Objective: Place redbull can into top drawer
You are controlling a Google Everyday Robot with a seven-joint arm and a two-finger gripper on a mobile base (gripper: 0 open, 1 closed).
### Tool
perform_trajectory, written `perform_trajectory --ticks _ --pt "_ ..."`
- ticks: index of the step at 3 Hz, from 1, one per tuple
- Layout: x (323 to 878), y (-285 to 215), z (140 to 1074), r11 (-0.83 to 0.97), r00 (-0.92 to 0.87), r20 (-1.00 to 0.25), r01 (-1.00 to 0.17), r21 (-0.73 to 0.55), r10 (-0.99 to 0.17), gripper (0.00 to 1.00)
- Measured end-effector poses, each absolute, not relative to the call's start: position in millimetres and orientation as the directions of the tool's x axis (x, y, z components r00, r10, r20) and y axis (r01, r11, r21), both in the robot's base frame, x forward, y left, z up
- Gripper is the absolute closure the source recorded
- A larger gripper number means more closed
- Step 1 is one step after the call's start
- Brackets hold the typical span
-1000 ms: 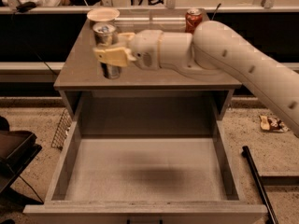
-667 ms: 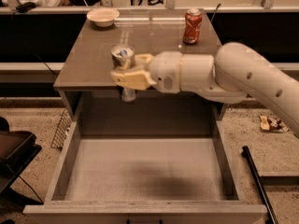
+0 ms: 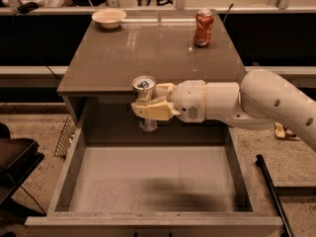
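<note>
My gripper (image 3: 148, 105) is shut on the redbull can (image 3: 144, 87), a slim silver can with a shiny top, held upright. The can hangs in the air over the back edge of the open top drawer (image 3: 153, 181), just in front of the cabinet's front lip. The drawer is a wide, shallow grey box pulled out toward the camera, with a flat bare floor. My white arm (image 3: 256, 102) reaches in from the right.
The brown cabinet top (image 3: 148, 48) holds a red soda can (image 3: 203, 27) at the back right and a white bowl (image 3: 109, 17) at the back left. A black pole (image 3: 274, 196) lies on the floor at the right, and a wire rack (image 3: 64, 137) stands at the left.
The gripper has carried the can from over the cabinet top toward the camera and downward, to above the back of the open drawer.
</note>
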State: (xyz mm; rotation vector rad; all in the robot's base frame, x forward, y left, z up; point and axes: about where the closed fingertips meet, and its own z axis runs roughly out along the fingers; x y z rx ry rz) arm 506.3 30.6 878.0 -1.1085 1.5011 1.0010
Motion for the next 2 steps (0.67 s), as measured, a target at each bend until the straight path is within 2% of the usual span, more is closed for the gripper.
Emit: perform_trajectory --ticks 2 --pt "481.3 65.0 791.9 0.232 -0.177 -0.972 -0.963 0.138 -0.155 1.00"
